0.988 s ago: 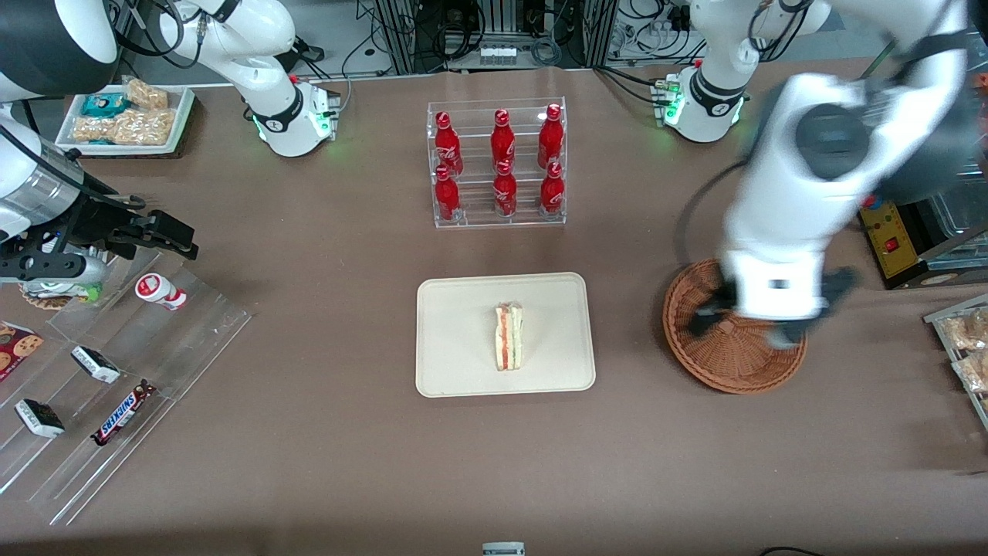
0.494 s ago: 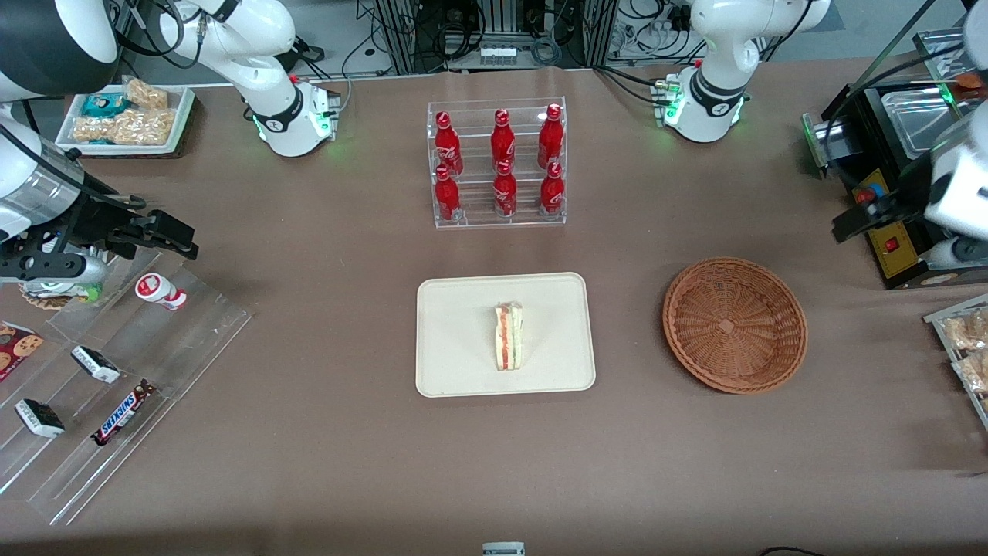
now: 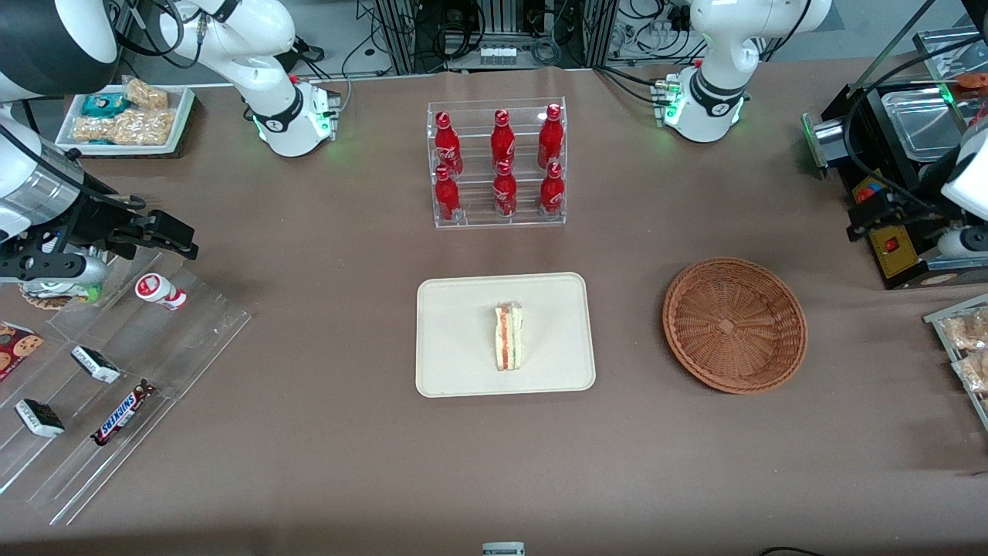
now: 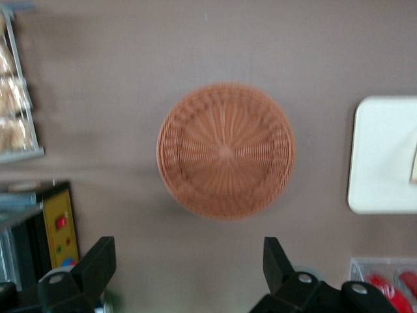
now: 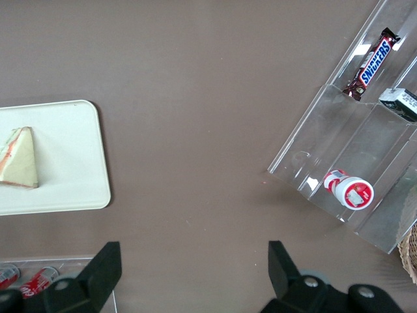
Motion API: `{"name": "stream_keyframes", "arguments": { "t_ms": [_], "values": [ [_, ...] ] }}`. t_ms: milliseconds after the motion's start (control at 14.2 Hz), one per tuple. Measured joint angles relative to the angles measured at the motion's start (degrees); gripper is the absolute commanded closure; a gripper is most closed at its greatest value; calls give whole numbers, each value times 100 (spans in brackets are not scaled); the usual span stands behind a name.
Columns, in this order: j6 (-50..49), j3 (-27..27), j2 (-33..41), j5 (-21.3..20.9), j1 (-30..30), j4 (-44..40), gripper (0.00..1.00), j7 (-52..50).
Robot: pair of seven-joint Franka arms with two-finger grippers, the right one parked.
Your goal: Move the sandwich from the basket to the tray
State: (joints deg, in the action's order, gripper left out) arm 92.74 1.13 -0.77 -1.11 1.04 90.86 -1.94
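Your sandwich (image 3: 509, 337) lies on the tray (image 3: 463, 309), near its middle, standing on edge with the filling layers facing up. The basket (image 3: 734, 325) sits beside the tray toward the working arm's end of the table and holds nothing. Your gripper (image 4: 186, 277) hangs high above the table near the basket, fingers (image 4: 98, 264) spread wide, gripping nothing.

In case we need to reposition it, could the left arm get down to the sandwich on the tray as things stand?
Probably yes. The sandwich lies alone on the tray, nothing over or beside it. The gripper is open, up by the table's working-arm end, with the empty basket between, low enough to pass over.
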Motion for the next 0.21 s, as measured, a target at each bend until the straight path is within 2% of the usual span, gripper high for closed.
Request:
{"name": "stream_keyframes", "arguments": {
  "t_ms": [212],
  "values": [
    [-5,141,-34,-4,-8,-63,0,-5]
  ]
}}
